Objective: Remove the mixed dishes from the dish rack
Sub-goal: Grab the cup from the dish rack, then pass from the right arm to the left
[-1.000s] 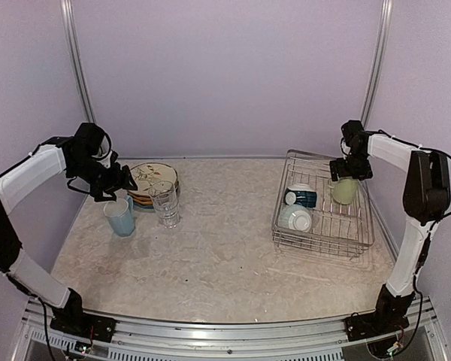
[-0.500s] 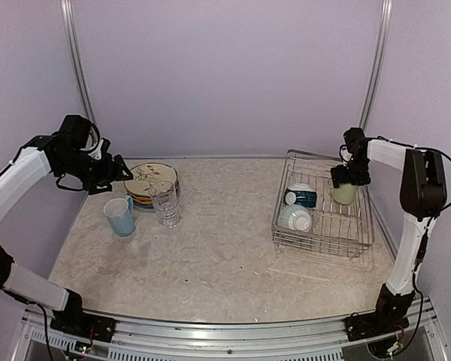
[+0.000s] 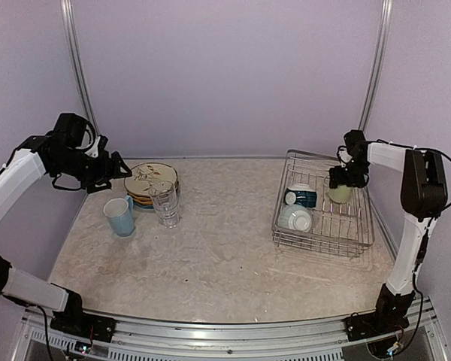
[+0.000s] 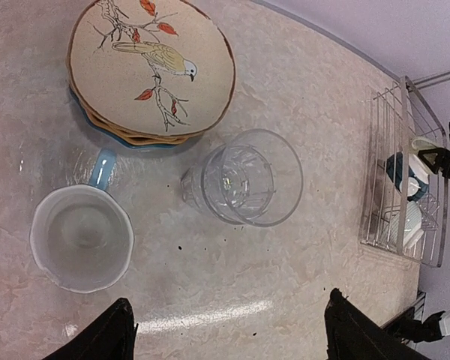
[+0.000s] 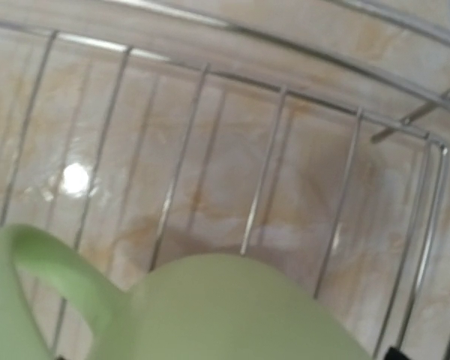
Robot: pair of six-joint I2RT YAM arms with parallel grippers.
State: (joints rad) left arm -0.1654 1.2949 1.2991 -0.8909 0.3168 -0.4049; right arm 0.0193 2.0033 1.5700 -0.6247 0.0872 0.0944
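left gripper (image 3: pixel 111 167): up in the air over the table's left edge, left of the plates. Jaws spread wide with nothing between them; in the wrist view (image 4: pixel 229 337) only bare tabletop shows in the gap.
blue mug (image 3: pixel 119 216): out of the rack, upright and empty on the table, just in front of the plates. Its handle points back toward the stack (image 4: pixel 81 238).
plates (image 3: pixel 152 183): stacked on the table at back left. The top one is cream with a bird on a branch (image 4: pixel 150 71); orange and blue rims show under it.
glass (image 3: pixel 165 203): upright on the table, just right of the blue mug and just beside the near edge of the plates (image 4: pixel 244 178).
table (image 3: pixel 218 256): beige marbled top.
rack (image 3: pixel 316 244): wire basket on the right side of the table, sitting slightly skewed.
bowls: two in the rack's left half. The teal-and-white one (image 3: pixel 302 196) lies on its side at the back; the white one (image 3: pixel 295 218) sits upside down just in front of it.
green mug (image 3: pixel 340 194): in the rack's back right corner. It fills the bottom of the right wrist view (image 5: pixel 232 307), handle to the left, rack wires behind it.
right gripper (image 3: pixel 343 179): down at the top of the green mug. The fingers are hidden, so can't tell if they've clamped it or still stand apart.
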